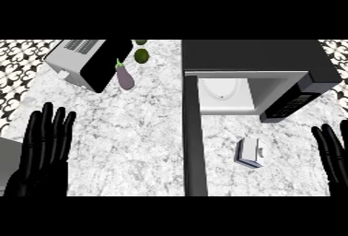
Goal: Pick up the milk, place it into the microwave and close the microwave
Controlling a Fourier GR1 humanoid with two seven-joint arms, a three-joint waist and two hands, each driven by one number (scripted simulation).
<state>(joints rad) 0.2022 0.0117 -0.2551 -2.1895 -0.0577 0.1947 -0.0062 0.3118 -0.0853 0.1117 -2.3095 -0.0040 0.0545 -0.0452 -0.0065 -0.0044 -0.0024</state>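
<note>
The milk carton, white with blue sides, lies on the marble counter in front of the microwave. The microwave stands at the back right, dark on top, with its cavity open and a white turntable plate inside. Its door is swung out toward me, seen edge-on as a dark bar left of the carton. My right hand is at the right edge, fingers straight and up, right of the carton and apart from it. My left hand rests open at the lower left, far from the carton.
A toaster oven sits at the back left. A purple eggplant lies beside it, with green round fruits behind. The patterned floor tiles show past the counter's edges at the left and far right.
</note>
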